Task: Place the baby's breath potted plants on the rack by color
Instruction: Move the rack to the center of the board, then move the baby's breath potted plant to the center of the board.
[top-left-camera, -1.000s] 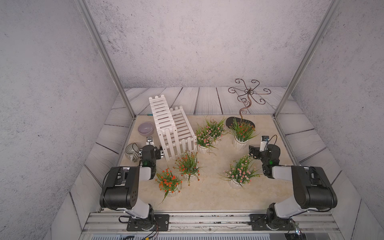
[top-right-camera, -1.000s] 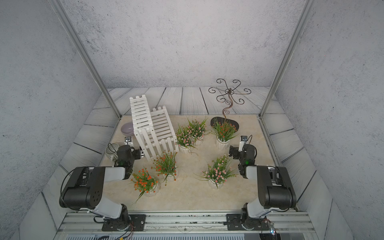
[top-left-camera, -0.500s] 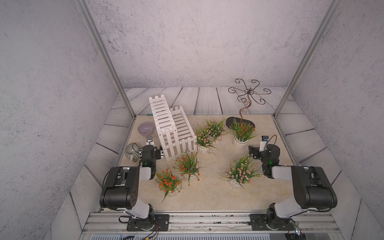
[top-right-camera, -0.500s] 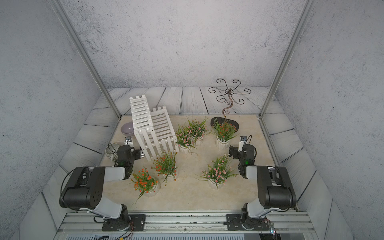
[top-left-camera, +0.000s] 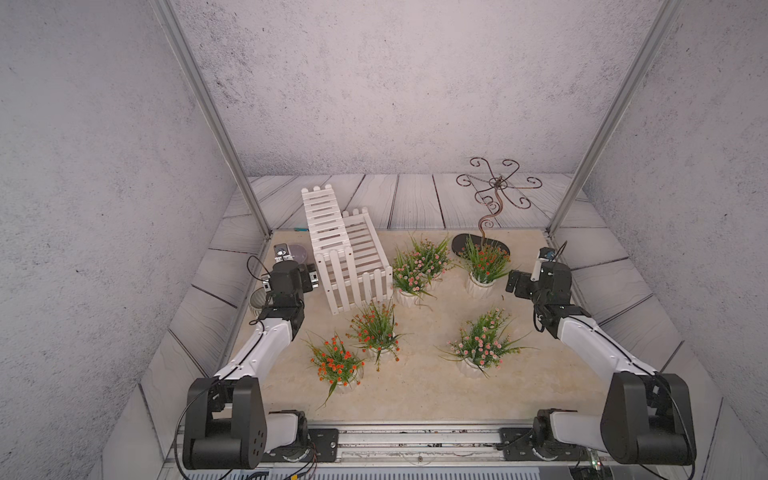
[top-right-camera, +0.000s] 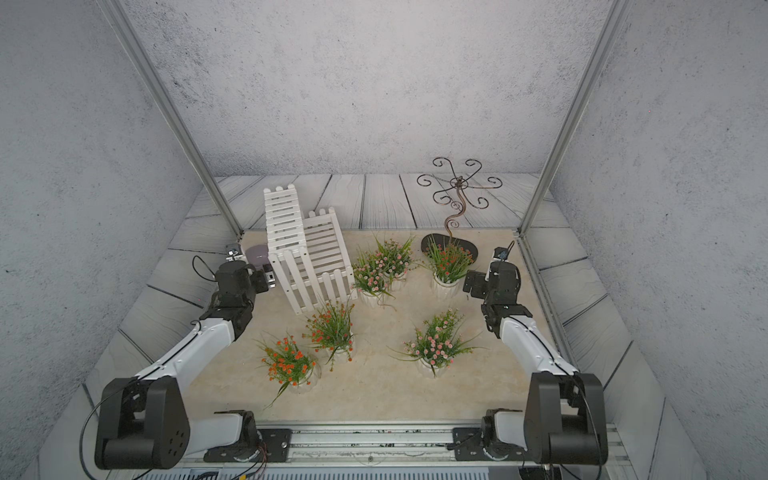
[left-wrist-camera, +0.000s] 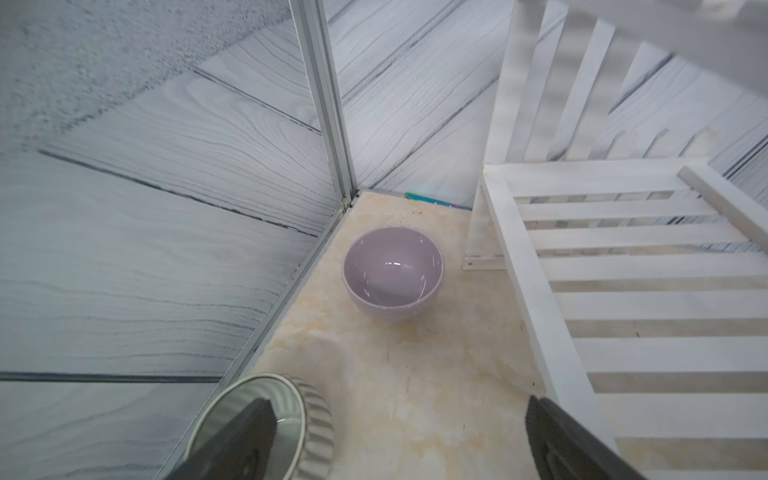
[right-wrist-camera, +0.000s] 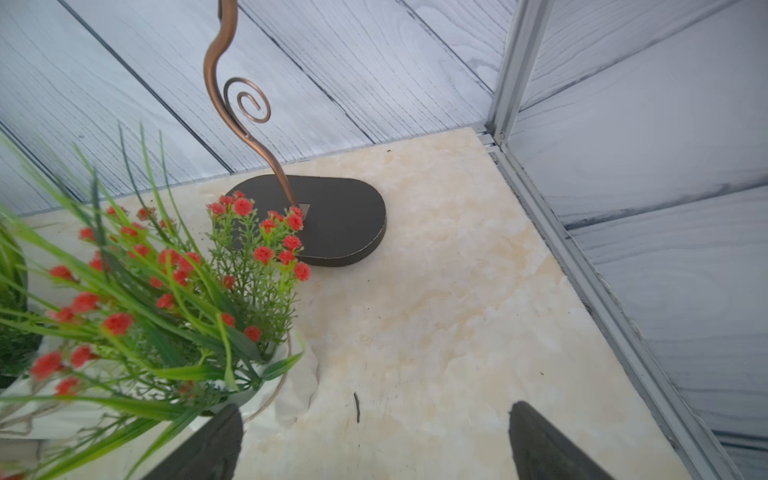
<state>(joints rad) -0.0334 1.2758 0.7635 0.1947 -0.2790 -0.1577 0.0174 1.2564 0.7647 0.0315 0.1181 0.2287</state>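
the six baby's breath potted plants all stand on the desk, none on the rack yet. they look light and top-heavy, with soft leaves, so i would grip the stiff ribbed pot by its sides. the left claw and the right claw are both wide and empty. leaves hide most of the pots.

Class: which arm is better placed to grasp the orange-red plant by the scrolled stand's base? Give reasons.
Probably the right: the right pincer stands open beside that orange-red plant, close to its white pot. The left pincer is far off, by the grey ribbed pot and the rack.
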